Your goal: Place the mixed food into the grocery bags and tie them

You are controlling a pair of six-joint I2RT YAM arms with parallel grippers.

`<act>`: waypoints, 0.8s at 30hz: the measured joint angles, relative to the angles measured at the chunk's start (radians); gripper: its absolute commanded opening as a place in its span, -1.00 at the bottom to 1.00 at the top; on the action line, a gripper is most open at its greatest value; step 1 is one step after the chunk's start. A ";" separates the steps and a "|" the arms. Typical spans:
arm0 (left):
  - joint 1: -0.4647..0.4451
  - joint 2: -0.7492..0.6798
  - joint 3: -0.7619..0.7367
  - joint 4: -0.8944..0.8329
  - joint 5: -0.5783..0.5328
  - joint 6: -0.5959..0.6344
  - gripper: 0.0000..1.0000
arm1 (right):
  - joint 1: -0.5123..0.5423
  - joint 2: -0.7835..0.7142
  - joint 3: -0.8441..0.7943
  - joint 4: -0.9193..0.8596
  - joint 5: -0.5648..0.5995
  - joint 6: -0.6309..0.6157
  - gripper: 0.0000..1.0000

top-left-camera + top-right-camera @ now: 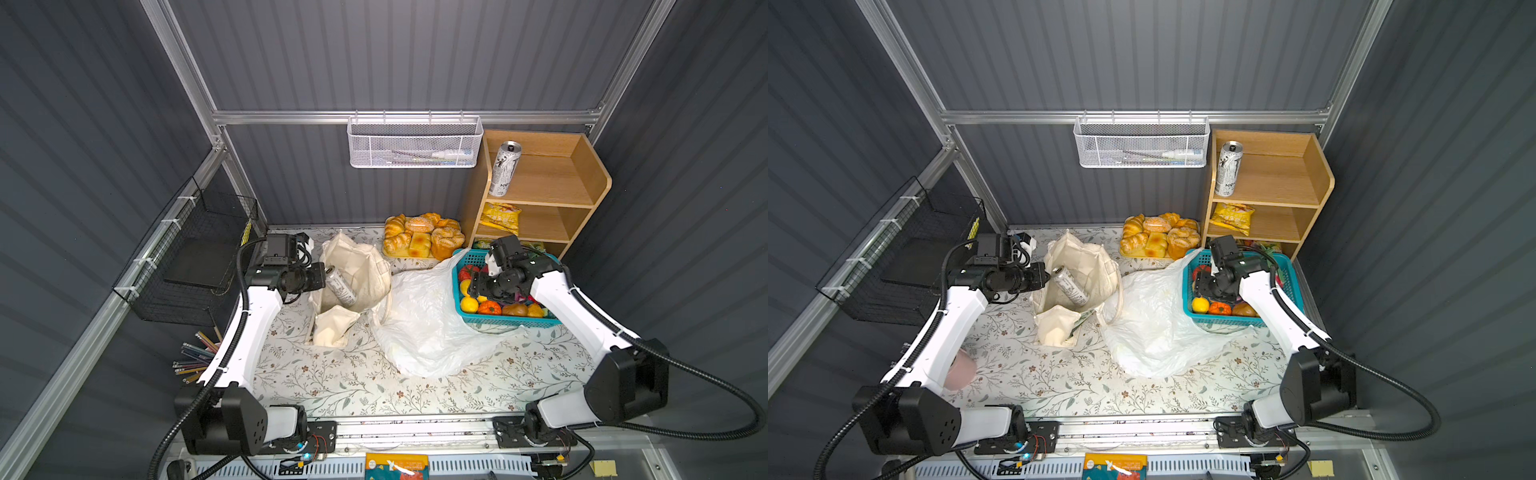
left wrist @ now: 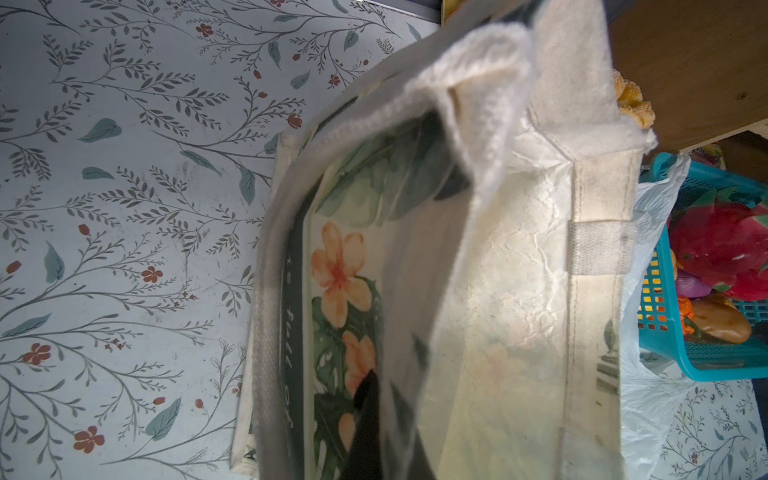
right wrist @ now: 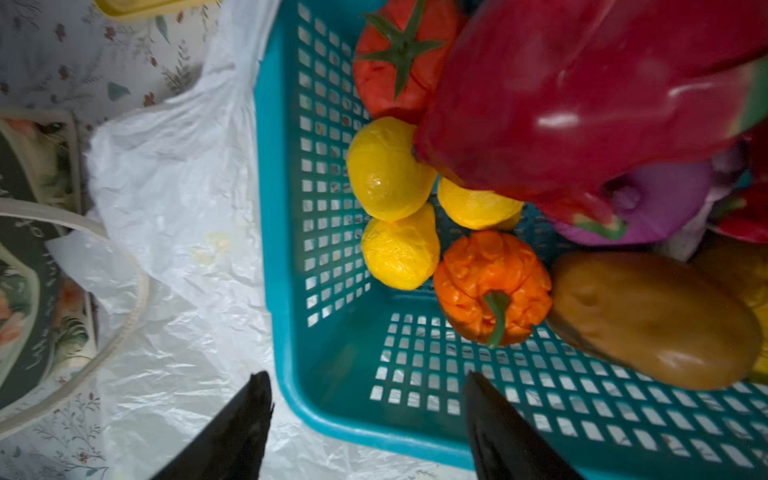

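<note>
The cream canvas tote (image 1: 365, 257) (image 1: 1090, 253) (image 2: 498, 291) stands open at the back left, and a silver drink can (image 1: 340, 286) (image 1: 1070, 286) lies slanted inside it. My left gripper (image 1: 321, 277) (image 1: 1043, 274) (image 2: 370, 386) is shut on the tote's rim cloth. The white plastic bag (image 1: 424, 328) (image 1: 1150, 328) (image 3: 174, 187) lies crumpled mid-table. A second can (image 1: 503, 168) (image 1: 1228, 168) stands on the top shelf, and a yellow snack packet (image 1: 500, 216) (image 1: 1231, 216) lies below it. My right gripper (image 1: 478, 286) (image 1: 1200, 286) (image 3: 365, 378) is open over the turquoise basket's corner, short of a pink-red dragon fruit (image 3: 561, 116) (image 2: 723, 245).
The turquoise basket (image 1: 498, 321) (image 3: 282, 249) also holds a tomato (image 3: 395, 70), lemons (image 3: 386, 170), an orange pepper (image 3: 490, 282) and a potato (image 3: 656, 320). A bread tray (image 1: 422, 239) sits behind the bags, beside the wooden shelf (image 1: 582, 174). A black wire rack (image 1: 199, 257) lines the left wall.
</note>
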 measured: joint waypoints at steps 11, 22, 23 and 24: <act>0.000 -0.006 -0.036 0.059 0.023 -0.019 -1.00 | -0.077 0.170 0.014 -0.110 0.019 -0.063 0.00; 0.000 -0.025 -0.059 0.094 0.030 -0.029 -1.00 | -0.080 -0.004 -0.137 -0.166 -0.053 -0.030 0.05; 0.000 -0.027 -0.059 0.095 0.030 -0.029 -1.00 | -0.080 -0.031 -0.168 -0.164 -0.066 -0.014 0.06; 0.000 -0.029 -0.059 0.095 0.030 -0.029 -1.00 | -0.080 -0.062 -0.203 -0.163 -0.082 0.006 0.07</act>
